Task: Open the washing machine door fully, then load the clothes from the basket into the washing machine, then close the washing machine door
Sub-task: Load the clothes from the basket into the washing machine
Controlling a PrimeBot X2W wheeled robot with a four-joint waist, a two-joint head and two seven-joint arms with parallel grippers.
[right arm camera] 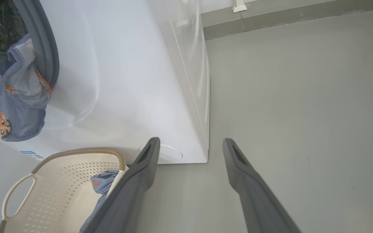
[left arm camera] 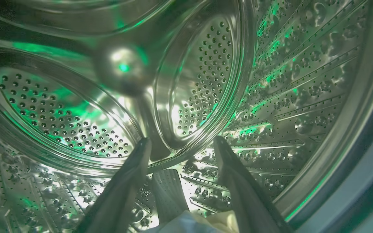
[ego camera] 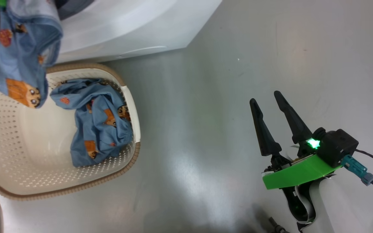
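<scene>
One garment [ego camera: 21, 55] is draped at the drum [left arm camera: 303, 81] mouth, the left gripper [left arm camera: 182, 139] spread wide inside, apparently for release. The right gripper [ego camera: 265, 97] is held open, empty, aside.

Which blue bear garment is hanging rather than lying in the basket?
The upper-left garment, draped at the washing machine opening; the other lies crumpled inside the basket.

The grey floor [ego camera: 238, 97] carries the basket [ego camera: 21, 155] just beside the washing machine [ego camera: 125, 26].
</scene>
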